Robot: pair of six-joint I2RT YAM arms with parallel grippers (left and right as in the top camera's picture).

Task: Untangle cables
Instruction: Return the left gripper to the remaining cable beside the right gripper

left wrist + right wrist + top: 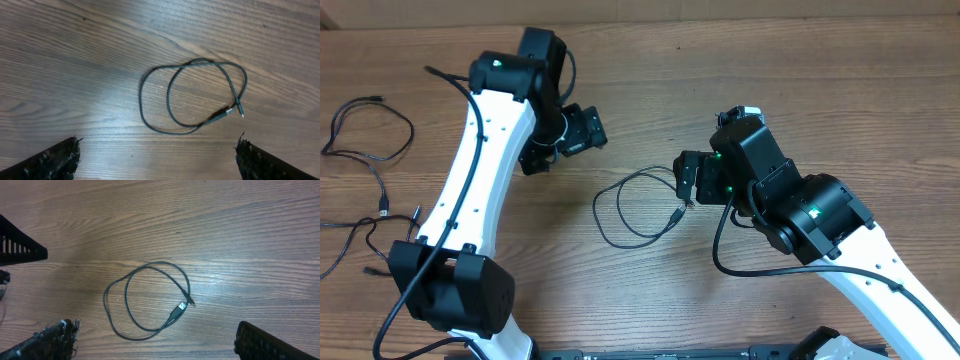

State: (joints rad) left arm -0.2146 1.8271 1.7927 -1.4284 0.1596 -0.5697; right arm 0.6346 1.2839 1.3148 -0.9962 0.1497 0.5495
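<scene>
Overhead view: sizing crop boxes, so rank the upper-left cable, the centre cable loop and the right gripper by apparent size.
1. right gripper: largest, and nearer the camera.
2. upper-left cable and centre cable loop: about alike.

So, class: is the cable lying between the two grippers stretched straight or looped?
Looped: the cable curls round in overlapping loops on the table, plug ends close together.
</scene>
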